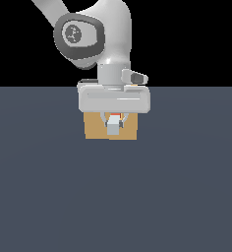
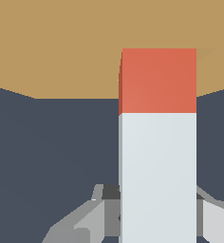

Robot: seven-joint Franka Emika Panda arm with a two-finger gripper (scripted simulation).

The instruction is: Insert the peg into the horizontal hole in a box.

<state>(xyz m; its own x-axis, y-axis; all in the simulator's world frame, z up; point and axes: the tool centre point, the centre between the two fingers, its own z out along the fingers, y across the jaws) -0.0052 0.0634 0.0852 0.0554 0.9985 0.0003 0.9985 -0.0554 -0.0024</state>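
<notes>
Just in front of the tan box (image 1: 96, 129) on the dark surface (image 1: 116, 197), the pincer (image 1: 113, 125) is clamping the peg's (image 2: 157, 142) pale end, its red tip nearing the box; the peg looks rigid, light, best gripped rearward.

Peg (image 2: 157, 142): red-orange at one end, pale grey-white at the other, no pattern. Box (image 1: 96, 129): plain tan-ochre. Fingers (image 2: 80, 225): mid-grey, with darker grey seen between them. Arm (image 1: 110, 44): white with a dark grey joint cap. Counter (image 1: 116, 197): flat slate blue-grey. Backdrop black.
</notes>
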